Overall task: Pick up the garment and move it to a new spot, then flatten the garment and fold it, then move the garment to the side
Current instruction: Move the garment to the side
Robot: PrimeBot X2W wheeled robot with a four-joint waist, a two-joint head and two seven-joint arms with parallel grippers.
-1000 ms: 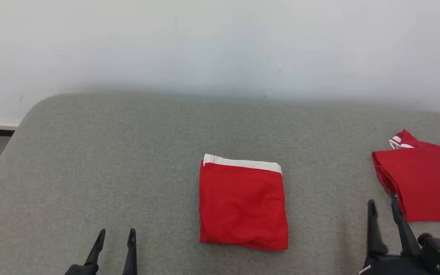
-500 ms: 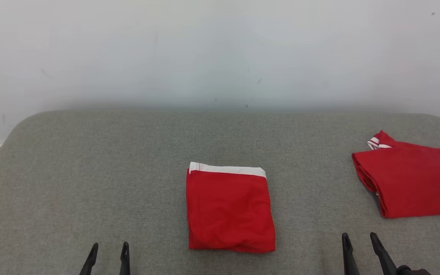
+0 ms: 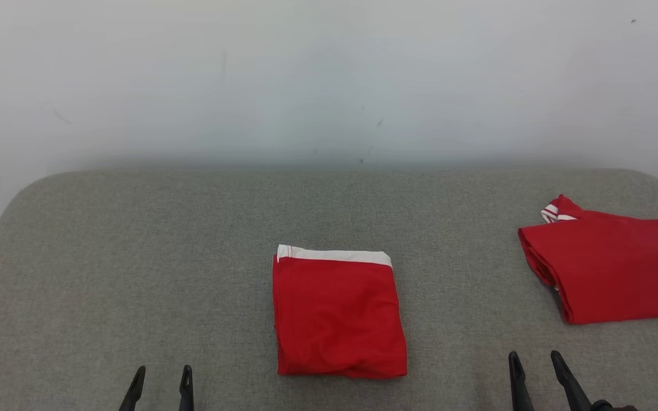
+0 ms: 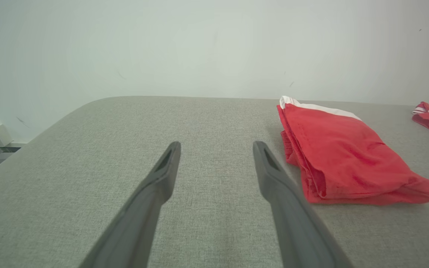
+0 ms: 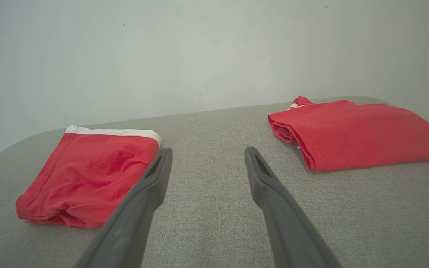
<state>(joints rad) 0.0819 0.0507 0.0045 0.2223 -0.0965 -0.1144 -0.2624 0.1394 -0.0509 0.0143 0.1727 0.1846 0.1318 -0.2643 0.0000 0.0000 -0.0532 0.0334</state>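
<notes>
garment (image 3: 609, 274) at right, other garment (image 3: 340, 319) central

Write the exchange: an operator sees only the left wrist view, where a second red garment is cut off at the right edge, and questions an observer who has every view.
Operator: Is that cut-off garment folded?
Observer: Yes, the side garment lies folded flat in a rough rectangle.
Operator: Is the right gripper on it?
Observer: No, the right gripper is open, apart from it, over the bare grey surface.

head: high, downward | wrists: low, forward | shared: middle garment (image 3: 337, 314)
</notes>
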